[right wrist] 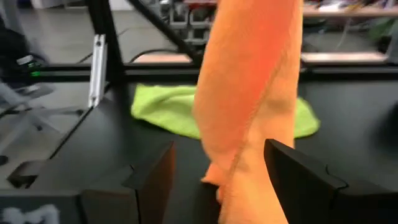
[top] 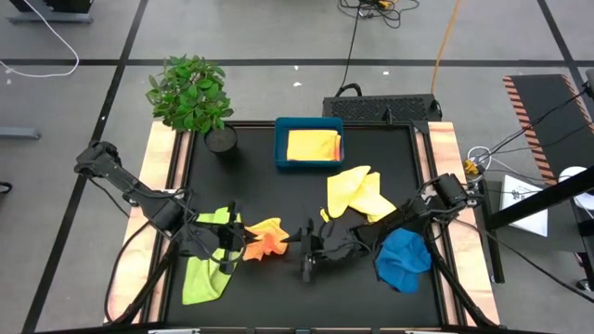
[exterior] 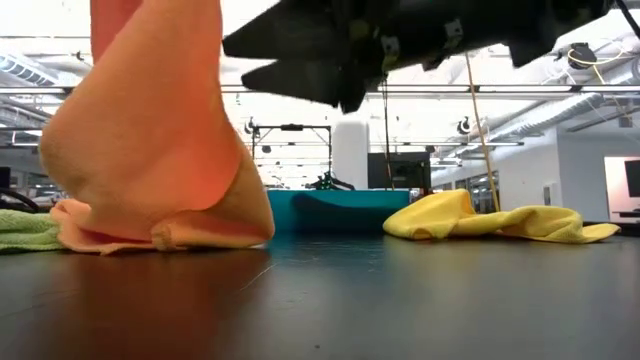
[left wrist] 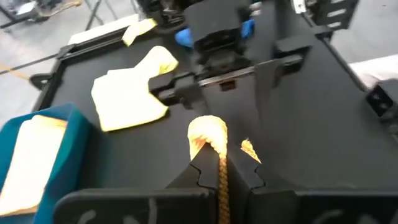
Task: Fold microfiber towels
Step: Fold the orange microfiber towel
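Microfiber, five cloths in all, is what we are counting on the black table [top: 371, 288]: one orange towel [top: 264, 237], one lime green towel [top: 208, 270], one pale yellow towel [top: 358, 193], one blue towel [top: 403, 260] and one golden yellow towel [top: 314, 146]. We are finding no brand, label or readable writing on any of them. We are logging the orange towel near the front edge, left of centre, with one part pulled up off the surface and its lower folds resting on the table. The left gripper [top: 234, 241] is pinching that raised part, its fingers [left wrist: 200, 176] closed tight on the cloth. The right gripper [top: 307, 243] is facing it from the other side, jaws standing wide apart; in its wrist view the hanging orange cloth is showing between the two fingers [right wrist: 306, 173], not clamped. We are placing the lime green towel just beside the orange one, toward the table's left front corner, lying partly under the left arm. The pale yellow towel is lying crumpled right of centre, and the blue towel is sitting bunched near the right front corner beneath the right arm. The golden yellow towel is lying folded inside one teal tray [top: 281, 148] at the far edge. One potted plant [top: 191, 94] is standing at the far left corner.
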